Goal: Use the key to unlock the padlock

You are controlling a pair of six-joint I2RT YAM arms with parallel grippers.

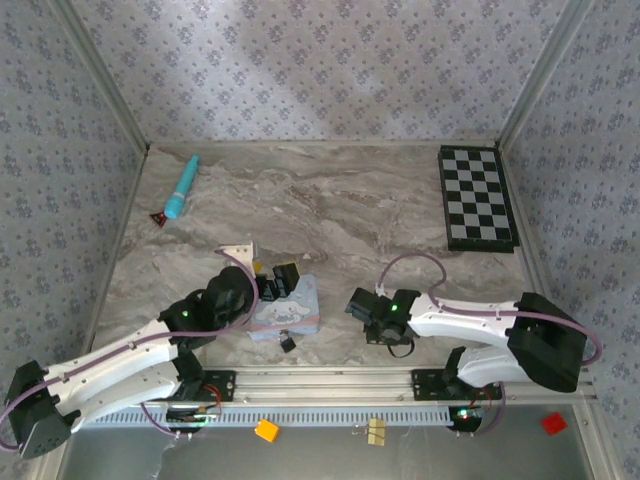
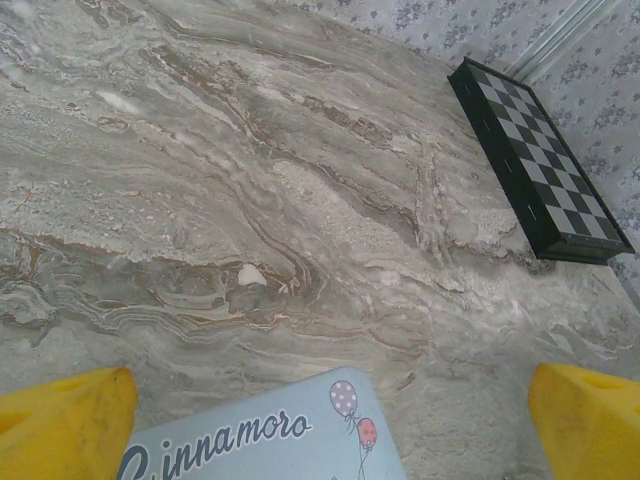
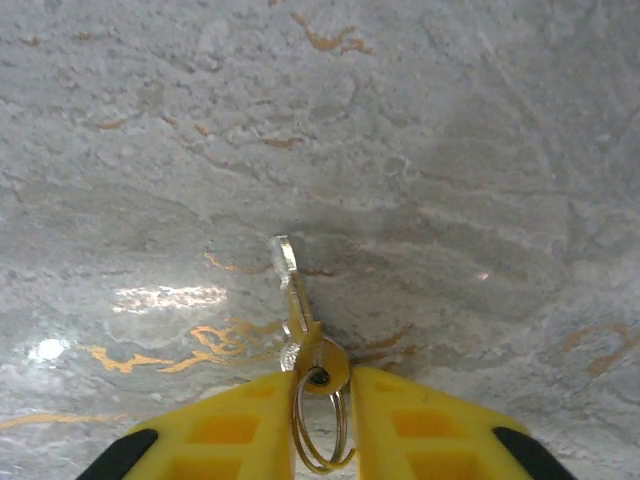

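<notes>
My right gripper (image 3: 322, 388) is closing on the round head of a small brass key (image 3: 300, 310). The blade points away from the fingers, low over the marble, and a wire ring (image 3: 322, 430) hangs between the pads. From above, that gripper (image 1: 360, 303) sits right of the pale blue tin (image 1: 290, 312). A tiny black block, the padlock (image 1: 287, 343), lies just in front of the tin's near edge. My left gripper (image 1: 275, 285) stands wide open at the tin's far left side; its yellow fingers (image 2: 65, 425) hang well above the tin (image 2: 260, 440) without touching it.
A black and white chessboard (image 1: 477, 197) lies at the back right, also seen from the left wrist as the chessboard (image 2: 540, 165). A teal pen-like tool (image 1: 181, 187) rests at the back left. Small orange (image 1: 266, 430) and red (image 1: 552, 422) blocks sit by the front rail.
</notes>
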